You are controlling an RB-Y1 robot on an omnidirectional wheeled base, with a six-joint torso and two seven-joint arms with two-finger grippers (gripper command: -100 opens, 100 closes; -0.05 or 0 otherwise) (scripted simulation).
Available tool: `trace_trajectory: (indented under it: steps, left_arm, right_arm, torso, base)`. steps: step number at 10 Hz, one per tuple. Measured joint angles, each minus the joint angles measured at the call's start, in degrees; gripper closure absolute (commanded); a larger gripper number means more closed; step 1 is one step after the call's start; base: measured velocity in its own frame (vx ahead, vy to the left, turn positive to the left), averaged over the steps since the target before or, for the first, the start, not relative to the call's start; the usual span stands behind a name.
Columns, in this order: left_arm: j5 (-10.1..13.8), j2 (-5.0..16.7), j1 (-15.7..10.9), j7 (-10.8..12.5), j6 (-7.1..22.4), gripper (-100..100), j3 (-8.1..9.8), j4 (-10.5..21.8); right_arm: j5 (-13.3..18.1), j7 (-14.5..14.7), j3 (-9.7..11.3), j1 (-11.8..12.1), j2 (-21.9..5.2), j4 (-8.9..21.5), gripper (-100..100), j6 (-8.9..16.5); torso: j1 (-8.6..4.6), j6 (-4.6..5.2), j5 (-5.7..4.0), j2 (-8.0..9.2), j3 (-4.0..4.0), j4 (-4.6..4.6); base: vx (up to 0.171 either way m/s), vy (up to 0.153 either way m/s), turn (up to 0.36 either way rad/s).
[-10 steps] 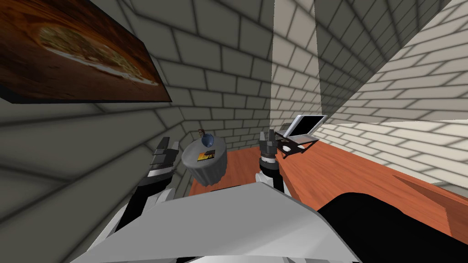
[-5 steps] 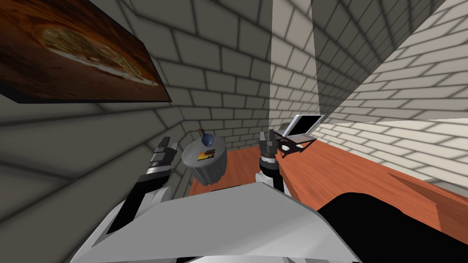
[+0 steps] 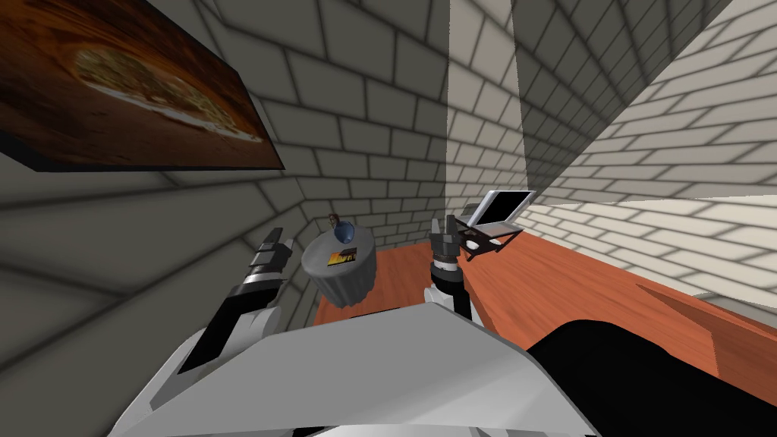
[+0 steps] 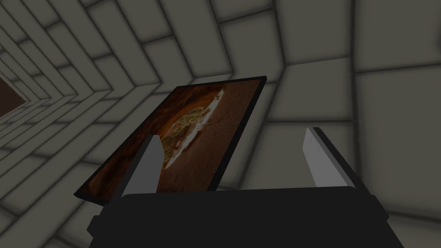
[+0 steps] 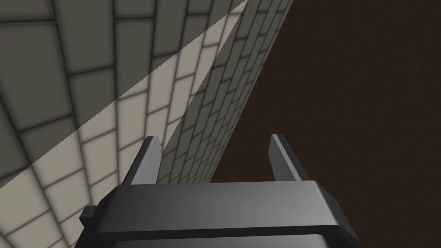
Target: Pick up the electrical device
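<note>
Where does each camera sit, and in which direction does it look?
Head view: on the head, looking forward at a brick wall, a painting, a laptop on a table; both forearms show, with left pincer and right pincer.
Left wrist view: on the left hand, looking along the open left pincer at the painting.
Right wrist view: on the right hand, looking along the open right pincer at brick wall and a dark brown surface.
Shared: head and left wrist views both show the painting.
</note>
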Motion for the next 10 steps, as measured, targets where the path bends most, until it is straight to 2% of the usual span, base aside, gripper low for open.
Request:
trace_trajectory:
  steps: [3, 5, 7, 10]
  left_arm:
    - [0.3, 0.3, -0.4, 0.7, 4.7, -100, 1.01, -0.2]
    - [0.9, 1.0, -1.3, 1.4, 7.7, -100, 1.91, 1.0]
    - [1.1, 1.1, -2.5, 1.8, 11.0, -100, 2.11, 2.5]
    - [1.7, 1.5, -2.9, 2.4, 14.6, -100, 2.26, 3.4]
  right_arm:
    - [0.0, 0.0, 0.0, 0.0, 0.0, 0.0, 0, 0.0]
    - [0.0, 0.0, 0.0, 0.0, 0.0, 0.0, 0, 0.0]
    - [0.0, 0.0, 0.0, 0.0, 0.0, 0.0, 0, 0.0]
    - [0.0, 0.0, 0.0, 0.0, 0.0, 0.0, 0, 0.0]
  torso:
    - [-0.02, 0.0, -0.01, -0.03, -0.01, -0.01]
    - [-0.02, -0.01, 0.0, -0.06, -0.03, -0.01]
    - [-0.04, 0.0, 0.0, -0.12, -0.07, -0.03]
    - [-0.05, 0.0, -0.01, -0.13, -0.07, -0.03]
  base:
    - [-0.009, -0.006, -0.014]
    - [0.001, -0.006, -0.003]
    - [0.012, -0.01, -0.007]
    - [0.017, -0.013, 0.0]
